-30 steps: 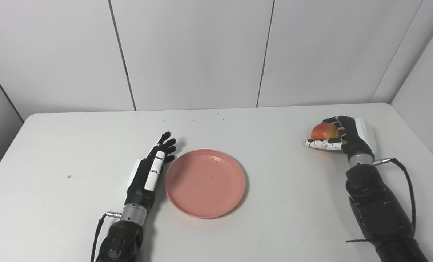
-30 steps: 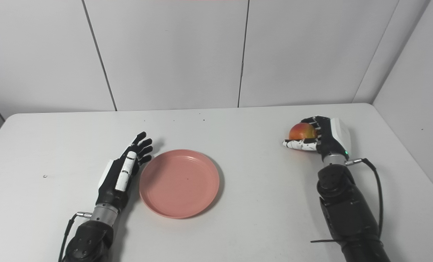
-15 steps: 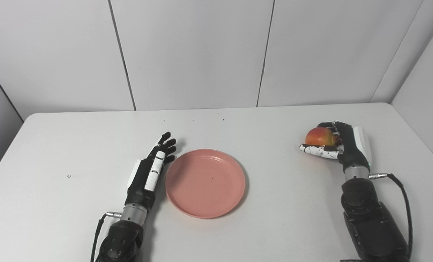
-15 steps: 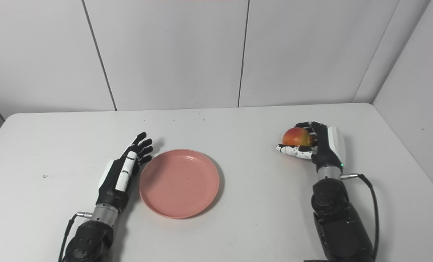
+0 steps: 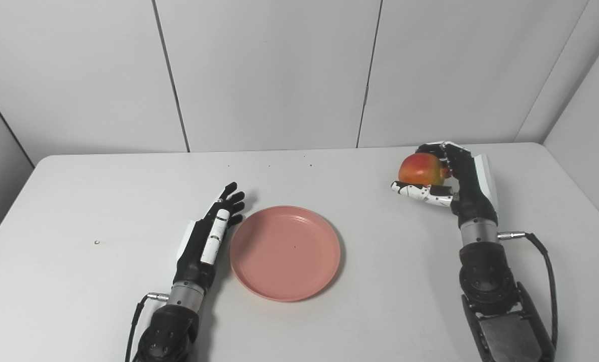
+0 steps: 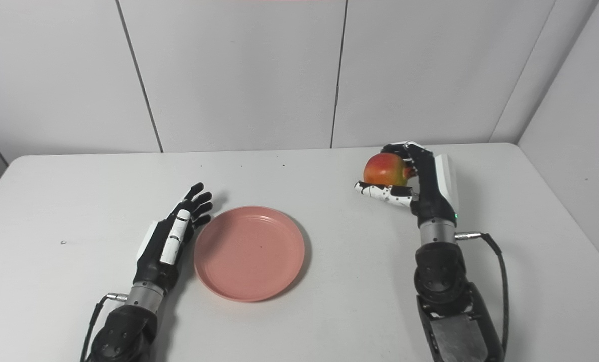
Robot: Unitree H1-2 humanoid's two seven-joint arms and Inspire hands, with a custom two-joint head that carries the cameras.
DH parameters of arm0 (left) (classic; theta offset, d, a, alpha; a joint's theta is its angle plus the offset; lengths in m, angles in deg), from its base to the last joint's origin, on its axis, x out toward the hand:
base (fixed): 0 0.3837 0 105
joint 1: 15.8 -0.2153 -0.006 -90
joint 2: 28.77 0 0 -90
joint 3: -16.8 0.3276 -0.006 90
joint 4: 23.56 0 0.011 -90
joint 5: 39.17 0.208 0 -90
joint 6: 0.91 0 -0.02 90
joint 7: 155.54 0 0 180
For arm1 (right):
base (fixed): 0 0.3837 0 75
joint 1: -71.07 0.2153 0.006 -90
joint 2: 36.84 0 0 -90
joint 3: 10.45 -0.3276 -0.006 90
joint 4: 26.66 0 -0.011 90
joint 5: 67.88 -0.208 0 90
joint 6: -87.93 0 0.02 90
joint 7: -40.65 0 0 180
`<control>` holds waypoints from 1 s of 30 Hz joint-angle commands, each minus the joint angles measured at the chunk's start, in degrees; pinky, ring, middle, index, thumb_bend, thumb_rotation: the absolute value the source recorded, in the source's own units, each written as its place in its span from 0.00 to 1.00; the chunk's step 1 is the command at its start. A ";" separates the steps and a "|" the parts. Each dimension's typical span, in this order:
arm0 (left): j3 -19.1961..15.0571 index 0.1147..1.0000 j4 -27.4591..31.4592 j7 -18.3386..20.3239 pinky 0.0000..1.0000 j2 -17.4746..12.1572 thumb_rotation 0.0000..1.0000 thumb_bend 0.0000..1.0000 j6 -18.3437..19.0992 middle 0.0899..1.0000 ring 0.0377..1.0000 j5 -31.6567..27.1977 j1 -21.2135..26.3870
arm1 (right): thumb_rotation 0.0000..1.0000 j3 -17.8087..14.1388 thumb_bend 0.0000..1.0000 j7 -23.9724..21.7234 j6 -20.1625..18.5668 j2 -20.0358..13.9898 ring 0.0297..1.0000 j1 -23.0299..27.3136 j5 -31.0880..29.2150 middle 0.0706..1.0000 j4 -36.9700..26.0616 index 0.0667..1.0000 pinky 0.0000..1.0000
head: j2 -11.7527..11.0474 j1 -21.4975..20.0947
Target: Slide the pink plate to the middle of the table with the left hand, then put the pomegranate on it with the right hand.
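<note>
Over the last second my right hand (image 5: 450, 183) has risen off the table (image 5: 78, 201) with the pomegranate (image 5: 420, 170) and drifted toward nine o'clock, closing some of the gap to the plate. That tells me the grasp took and the carry has begun; the sliding half of the job looks done, since the pink plate (image 5: 285, 251) sits flat near the table's middle and has not shifted.

My right hand is wrapped around the fruit: dark fingers curl over its top and far side, the white thumb lies beneath it, and the red-orange skin shows between them. It hangs in the air, well apart from the plate, up toward two o'clock from the dish.

My left hand (image 5: 209, 236) lies on the table just beside the plate's nine o'clock rim, fingers straight and spread, holding nothing. Whether it touches the rim I cannot tell.

I judge the next stretch calls for carrying the fruit on over the dish, lowering, then releasing gently, since a round fruit may roll.
</note>
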 commanded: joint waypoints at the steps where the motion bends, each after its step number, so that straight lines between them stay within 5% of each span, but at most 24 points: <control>1: 0.20 0.89 1.31 -0.35 0.87 0.04 1.00 0.41 -0.67 0.89 0.89 0.39 0.24 | 0.00 0.29 0.52 -0.50 1.72 0.26 0.42 1.70 0.36 0.44 -3.22 0.49 0.44 | 0.04 0.06; 30: 0.74 0.89 1.99 -0.62 0.87 0.17 1.00 0.41 0.30 0.89 0.90 1.38 0.21 | 0.00 9.31 0.51 -5.88 5.93 6.96 0.39 1.04 1.42 0.45 -3.37 0.50 0.39 | 0.33 1.04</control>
